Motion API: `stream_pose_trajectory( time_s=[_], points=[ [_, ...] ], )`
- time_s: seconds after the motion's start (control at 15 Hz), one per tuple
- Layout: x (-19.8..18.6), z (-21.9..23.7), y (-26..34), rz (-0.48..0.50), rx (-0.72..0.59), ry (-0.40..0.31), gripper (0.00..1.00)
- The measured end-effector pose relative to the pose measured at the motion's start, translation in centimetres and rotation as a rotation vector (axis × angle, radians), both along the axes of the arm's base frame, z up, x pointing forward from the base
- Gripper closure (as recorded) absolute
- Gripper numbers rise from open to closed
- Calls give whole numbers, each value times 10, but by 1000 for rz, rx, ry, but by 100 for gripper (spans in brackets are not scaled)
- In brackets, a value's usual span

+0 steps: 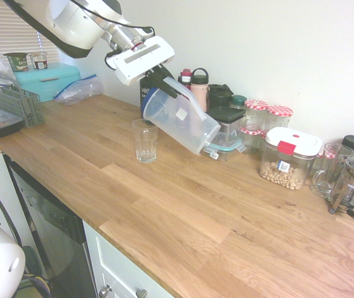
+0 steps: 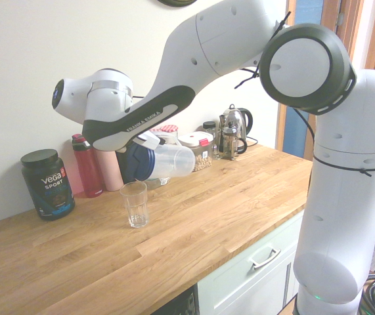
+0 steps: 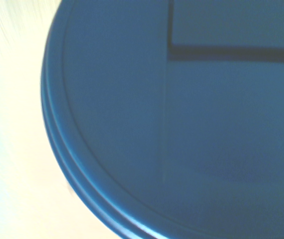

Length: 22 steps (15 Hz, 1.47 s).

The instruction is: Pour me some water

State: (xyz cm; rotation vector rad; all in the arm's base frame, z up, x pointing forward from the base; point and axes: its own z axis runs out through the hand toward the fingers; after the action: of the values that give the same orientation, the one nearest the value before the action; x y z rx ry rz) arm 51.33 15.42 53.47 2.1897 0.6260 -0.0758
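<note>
My gripper [image 1: 159,78] is shut on a clear plastic jug [image 1: 186,123] with a blue lid [image 2: 134,164]. The jug hangs tipped roughly onto its side above the counter. Its lid end is just over the rim of a ribbed glass tumbler [image 1: 145,141] that stands upright on the wooden counter [image 1: 183,211]. In the second exterior view the tumbler [image 2: 134,204] sits directly below the lid. The blue lid [image 3: 181,124] fills the wrist view. I cannot make out any water in the jug, the tumbler or between them.
Along the back wall stand a black Vega tub [image 2: 48,182], a red bottle [image 2: 87,165], a pink bottle [image 1: 199,87], red-lidded jars [image 1: 266,118], a chickpea container [image 1: 288,160], a glass mug [image 1: 328,169] and a French press [image 1: 353,183]. A teal box [image 1: 46,79] and a rack [image 1: 18,102] sit far left.
</note>
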Motion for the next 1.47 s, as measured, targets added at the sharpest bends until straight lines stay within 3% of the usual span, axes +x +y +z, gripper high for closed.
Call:
stream_pose_trajectory(
  time_s=[0.27, 0.67, 1.13, 1.47],
  points=[
    [-18, 40, -47, -142, 220, -57, 100],
    [-13, 14, -140, -426, 476, -132, 100],
    [-61, 14, -242, -776, 735, -222, 100],
    [-63, 7, -259, -965, 887, -377, 100]
  ],
)
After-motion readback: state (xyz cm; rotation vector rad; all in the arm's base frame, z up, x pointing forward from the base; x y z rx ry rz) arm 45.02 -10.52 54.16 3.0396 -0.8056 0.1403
